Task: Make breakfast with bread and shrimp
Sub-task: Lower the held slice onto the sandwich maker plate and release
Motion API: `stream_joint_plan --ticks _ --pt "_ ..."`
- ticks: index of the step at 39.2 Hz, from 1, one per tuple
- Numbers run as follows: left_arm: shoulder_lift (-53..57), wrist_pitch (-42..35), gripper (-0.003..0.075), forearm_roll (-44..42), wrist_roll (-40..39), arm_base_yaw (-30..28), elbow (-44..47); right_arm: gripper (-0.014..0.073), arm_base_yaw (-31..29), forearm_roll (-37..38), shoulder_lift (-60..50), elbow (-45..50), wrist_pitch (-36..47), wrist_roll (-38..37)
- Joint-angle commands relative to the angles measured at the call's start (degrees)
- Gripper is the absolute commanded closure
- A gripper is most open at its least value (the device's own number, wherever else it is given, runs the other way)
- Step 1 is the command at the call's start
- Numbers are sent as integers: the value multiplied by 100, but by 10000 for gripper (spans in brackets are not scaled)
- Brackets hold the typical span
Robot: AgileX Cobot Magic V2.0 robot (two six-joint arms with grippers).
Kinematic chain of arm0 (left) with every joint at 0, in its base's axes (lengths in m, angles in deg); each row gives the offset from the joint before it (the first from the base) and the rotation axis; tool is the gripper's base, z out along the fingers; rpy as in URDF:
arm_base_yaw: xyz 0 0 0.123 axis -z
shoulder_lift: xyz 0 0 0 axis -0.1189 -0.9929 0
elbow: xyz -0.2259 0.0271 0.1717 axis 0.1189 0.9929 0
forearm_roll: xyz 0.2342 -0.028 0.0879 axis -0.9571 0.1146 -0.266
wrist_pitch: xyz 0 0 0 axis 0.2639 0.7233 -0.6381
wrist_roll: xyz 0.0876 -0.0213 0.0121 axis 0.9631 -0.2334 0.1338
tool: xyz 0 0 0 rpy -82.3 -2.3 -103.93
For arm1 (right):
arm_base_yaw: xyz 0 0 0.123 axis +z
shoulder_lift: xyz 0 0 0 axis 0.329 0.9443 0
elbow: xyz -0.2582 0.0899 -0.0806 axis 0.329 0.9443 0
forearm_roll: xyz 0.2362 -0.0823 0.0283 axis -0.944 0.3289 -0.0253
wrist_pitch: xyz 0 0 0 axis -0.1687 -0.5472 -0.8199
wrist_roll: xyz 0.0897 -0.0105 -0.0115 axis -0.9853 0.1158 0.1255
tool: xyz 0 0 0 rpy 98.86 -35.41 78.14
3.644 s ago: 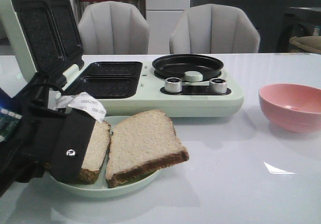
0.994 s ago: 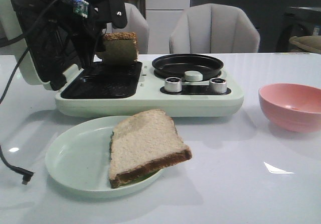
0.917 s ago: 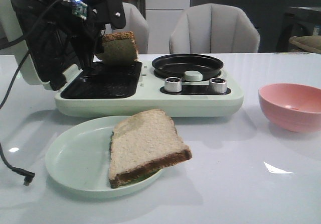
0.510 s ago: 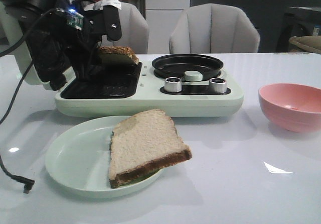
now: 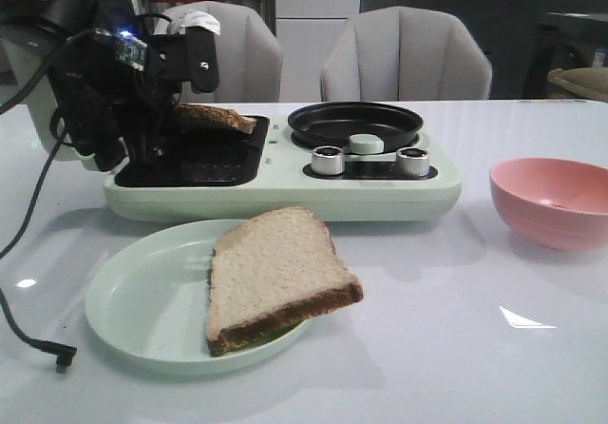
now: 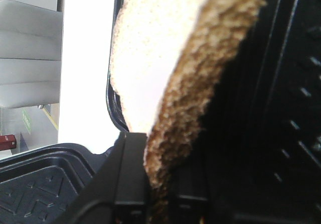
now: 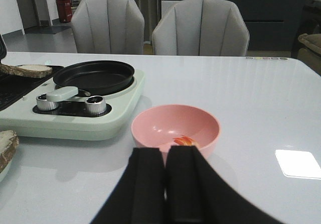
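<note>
Left pincer (image 5: 185, 110) being kept clamped on brown-crusted square bread slice (image 5: 217, 118), slice being held near-flat just above black ridged grill plate (image 5: 204, 158); right pincer (image 7: 167, 171) closed, empty.

Left arm: we see a black, bulky body (image 5: 90, 82) with matte housings.
Circuit board: a small green board (image 5: 126, 49) sits on it, with a lit blue point.
Cables: black leads loop round the arm; one (image 5: 38, 281) trails over the table's left edge, ending in a small plug.
Screw: a silver screw head (image 5: 200, 66) marks the black finger plate.
White tag: pale tape (image 5: 202, 22) tops that plate.
Right gripper: two flat black fingers (image 7: 165, 184), matte, with squared tips.
</note>
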Motion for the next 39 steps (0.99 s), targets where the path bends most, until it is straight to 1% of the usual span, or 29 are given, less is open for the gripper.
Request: stream_joint_plan --ticks 1,5,11,17,19,21,36,39 --pt "296 31 577 23 -81 -20 -136 436 -35 35 -121 -90 533 19" --pt "296 -114 515 108 -103 -20 -136 436 -35 35 -121 -90 533 19" --pt "296 -184 398 292 -103 -20 -136 436 -35 35 -121 -90 533 19" --pt "296 -184 245 337 -108 -20 -136 436 -35 35 -121 -90 533 19" --pt "296 -172 206 430 -108 -20 -146 436 -35 35 -121 -90 533 19" --pt "296 -145 193 566 -108 -20 -158 436 -35 35 -121 -90 533 19" --pt "572 -20 182 1841 -108 83 -190 436 -35 35 -121 -90 533 19" --pt "665 80 187 2142 83 118 -190 436 -35 35 -121 -90 533 19"
